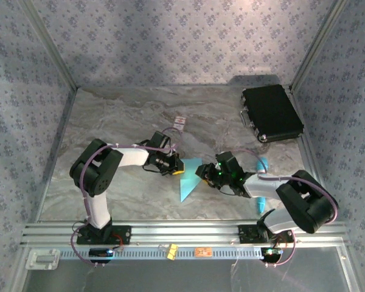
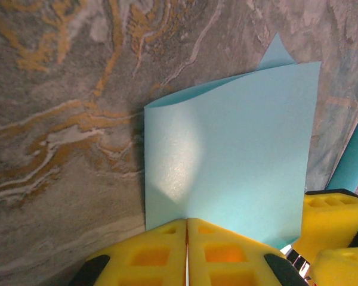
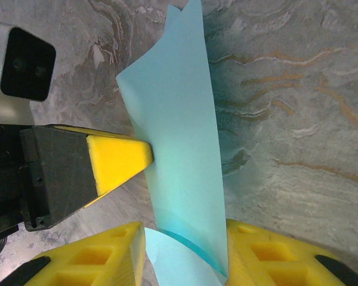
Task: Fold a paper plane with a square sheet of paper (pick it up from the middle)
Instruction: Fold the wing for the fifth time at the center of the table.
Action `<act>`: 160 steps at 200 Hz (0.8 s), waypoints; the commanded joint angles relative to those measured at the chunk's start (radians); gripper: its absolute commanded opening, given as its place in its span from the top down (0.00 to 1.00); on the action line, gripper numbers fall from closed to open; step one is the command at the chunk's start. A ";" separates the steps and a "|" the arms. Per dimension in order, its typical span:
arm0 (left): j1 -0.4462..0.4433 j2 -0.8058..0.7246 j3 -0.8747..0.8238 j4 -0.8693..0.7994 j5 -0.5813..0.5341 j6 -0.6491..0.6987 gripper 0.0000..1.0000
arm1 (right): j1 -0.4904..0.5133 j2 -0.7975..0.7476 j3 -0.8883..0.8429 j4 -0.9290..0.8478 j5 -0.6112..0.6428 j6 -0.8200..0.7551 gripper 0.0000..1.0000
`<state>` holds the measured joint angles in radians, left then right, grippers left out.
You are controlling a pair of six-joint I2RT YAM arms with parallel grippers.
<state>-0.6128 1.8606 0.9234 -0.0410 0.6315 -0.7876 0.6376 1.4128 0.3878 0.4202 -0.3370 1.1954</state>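
The left gripper has its yellow jaws pressed flat together on the near edge of the light-blue paper sheet. The sheet rises straight ahead of the fingertips, folded over itself, with the fold running along its left side and a back layer's corner peeking above the top edge. It stands over the marbled table.

Seen from the right wrist, the right gripper has its jaws part-way apart. The sheet stands on edge between them, lying against the inner face of the right-hand finger, with a curl of paper beside the other. I cannot tell whether they squeeze it. The left gripper's fingertip touches the sheet ahead and to the left.

From above, the two grippers face each other across the sheet.
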 commanded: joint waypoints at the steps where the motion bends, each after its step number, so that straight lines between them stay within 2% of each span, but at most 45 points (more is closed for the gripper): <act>1: 0.013 0.002 -0.028 -0.025 -0.045 -0.007 0.90 | -0.020 0.026 0.018 0.036 -0.061 -0.042 0.62; 40: 0.015 0.006 -0.025 -0.024 -0.038 -0.004 0.91 | -0.059 0.089 0.070 0.038 -0.155 -0.123 0.64; 80: 0.014 0.006 -0.023 -0.025 -0.039 -0.004 0.90 | -0.083 0.125 0.106 0.006 -0.187 -0.155 0.66; 160: 0.015 -0.001 -0.016 -0.043 -0.044 0.000 0.90 | -0.097 0.095 0.098 -0.111 -0.144 -0.148 0.62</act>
<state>-0.6106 1.8606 0.9207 -0.0360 0.6361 -0.7876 0.5472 1.5261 0.4835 0.3801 -0.4999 1.0531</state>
